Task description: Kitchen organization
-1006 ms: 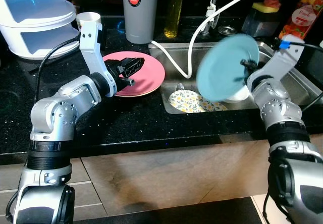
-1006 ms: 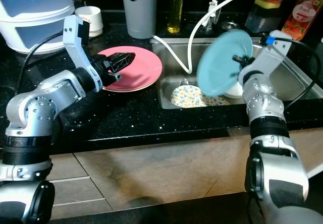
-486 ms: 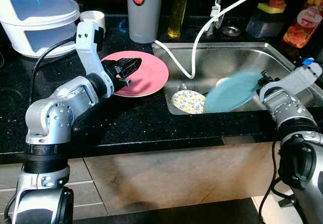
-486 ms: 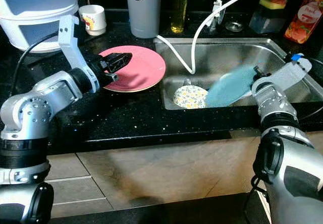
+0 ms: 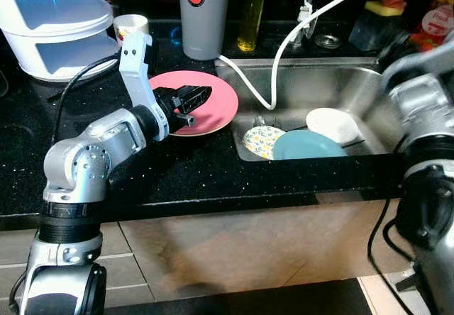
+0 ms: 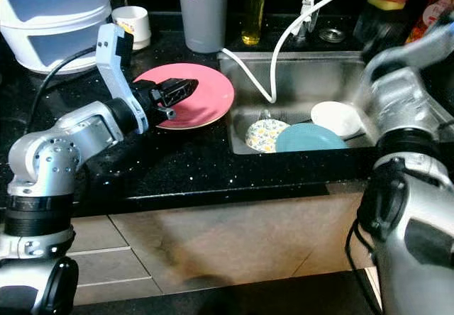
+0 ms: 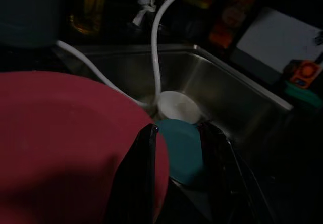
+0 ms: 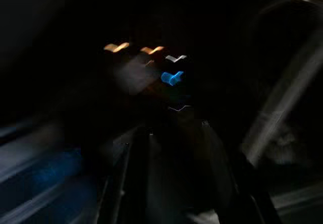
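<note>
Teal plate [image 5: 306, 145] in sink [image 5: 333, 88]

A black speckled countertop [image 5: 177, 173] is seen, with a steel sink [image 5: 333, 88] set into it. On the counter are placed a pink plate [image 5: 213, 106], a grey tumbler [image 5: 204, 13], a small cup [image 5: 130, 25] — and a white stacked container [image 5: 53, 24].
</note>
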{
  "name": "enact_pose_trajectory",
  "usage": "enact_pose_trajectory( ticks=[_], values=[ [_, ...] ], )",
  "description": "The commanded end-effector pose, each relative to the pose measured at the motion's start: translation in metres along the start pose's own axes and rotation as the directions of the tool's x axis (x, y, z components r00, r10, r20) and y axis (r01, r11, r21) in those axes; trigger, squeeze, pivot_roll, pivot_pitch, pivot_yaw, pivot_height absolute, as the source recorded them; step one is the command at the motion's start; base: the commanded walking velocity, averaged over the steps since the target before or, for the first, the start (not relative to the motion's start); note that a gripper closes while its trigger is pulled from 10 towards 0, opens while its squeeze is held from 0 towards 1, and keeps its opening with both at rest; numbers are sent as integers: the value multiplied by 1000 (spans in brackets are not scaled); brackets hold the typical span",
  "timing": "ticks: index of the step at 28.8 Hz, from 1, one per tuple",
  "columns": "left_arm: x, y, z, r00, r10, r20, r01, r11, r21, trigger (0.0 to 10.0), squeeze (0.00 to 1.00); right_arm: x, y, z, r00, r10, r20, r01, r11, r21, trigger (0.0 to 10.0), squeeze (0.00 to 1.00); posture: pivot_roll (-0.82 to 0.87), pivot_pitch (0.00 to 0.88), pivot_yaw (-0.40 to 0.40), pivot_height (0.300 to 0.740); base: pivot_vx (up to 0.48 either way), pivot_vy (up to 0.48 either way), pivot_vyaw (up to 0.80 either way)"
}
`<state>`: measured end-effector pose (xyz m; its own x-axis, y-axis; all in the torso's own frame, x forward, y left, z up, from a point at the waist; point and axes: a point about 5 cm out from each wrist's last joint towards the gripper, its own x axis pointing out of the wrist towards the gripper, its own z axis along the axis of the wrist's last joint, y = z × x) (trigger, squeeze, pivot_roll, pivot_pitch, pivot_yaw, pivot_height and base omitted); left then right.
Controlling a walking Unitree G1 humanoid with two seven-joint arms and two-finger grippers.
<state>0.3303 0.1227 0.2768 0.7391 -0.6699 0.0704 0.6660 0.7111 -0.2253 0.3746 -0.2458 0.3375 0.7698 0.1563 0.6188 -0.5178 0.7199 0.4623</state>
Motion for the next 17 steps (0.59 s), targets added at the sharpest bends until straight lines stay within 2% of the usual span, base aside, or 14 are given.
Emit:
enact_pose_trajectory(
  ticks=[1, 2, 5, 6, 7, 13, 15, 17],
  values=[
    [-2, 3, 3, 998, 51, 37, -53, 997, 53, 10000, 0, -17, 13, -35, 992, 31, -123, -21, 997, 80, 10000, 0, 120, 71, -10, 740, 0, 0, 0],
    [-2, 3, 3, 998, 51, 37, -53, 997, 53, 10000, 0, -17, 13, -35, 992, 31, -123, -21, 997, 80, 10000, 0, 120, 71, -10, 740, 0, 0, 0],
    [-12, 13, 11, 993, 103, 56, -107, 992, 72, 10000, 0, -40, 23, -65, 981, -17, -196, 49, 986, 159, 10000, 0, 118, 72, -7, 740, 0, 0, 0],
    [-12, 13, 11, 993, 103, 56, -107, 992, 72, 10000, 0, -40, 23, -65, 981, -17, -196, 49, 986, 159, 10000, 0, 118, 72, -7, 740, 0, 0, 0],
    [-18, 18, 17, 991, 119, 53, -123, 989, 83, 10000, 0, -50, 27, -74, 978, -23, -206, 60, 983, 175, 10000, 0, 108, 67, -1, 740, 0, 0, 0],
    [-26, 26, 24, 984, 166, 60, -171, 981, 89, 10000, 0, -59, 42, -81, 977, 24, -213, 21, 978, 207, 10000, 0, 98, 62, 3, 740, 0, 0, 0],
    [-33, 37, 23, 975, 216, 49, -220, 972, 86, 10000, 0, -64, 52, -84, 969, 53, -242, 8, 970, 244, 10000, 0, 95, 58, 0, 740, 0, 0, 0],
    [-41, 48, 18, 958, 285, 6, -283, 949, 141, 10000, 0, -69, 59, -95, 943, 42, -330, 41, 970, 239, 10000, 0, 103, 60, -6, 740, 0, 0, 0]
  ],
)
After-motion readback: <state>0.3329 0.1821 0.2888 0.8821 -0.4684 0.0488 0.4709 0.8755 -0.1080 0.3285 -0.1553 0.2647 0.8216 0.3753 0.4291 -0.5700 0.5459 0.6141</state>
